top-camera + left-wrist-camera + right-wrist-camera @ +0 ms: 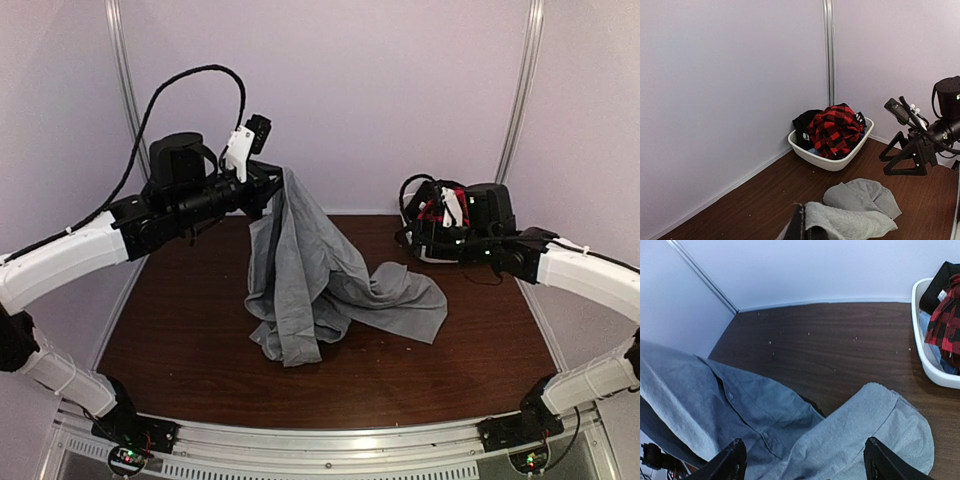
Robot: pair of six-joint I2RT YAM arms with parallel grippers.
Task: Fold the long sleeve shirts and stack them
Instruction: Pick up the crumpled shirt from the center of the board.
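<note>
A light-grey long sleeve shirt point(320, 270) hangs from my left gripper point(268, 190), which is raised over the table's back left and shut on the shirt's top edge. The shirt's lower part lies crumpled on the dark wooden table point(190, 340), with a flap spread to the right. In the left wrist view the shut fingers point(802, 225) pinch grey cloth point(860, 200). My right gripper point(415, 238) hovers at the back right, open. Its fingers point(735, 460) stand wide apart over the shirt point(755, 410), touching nothing.
A white basket point(827, 162) full of clothes, with a red-and-black plaid garment point(835, 130) on top, sits against the back wall right of centre. The right gripper point(895, 160) stands just in front of it. Pale walls close the table on three sides.
</note>
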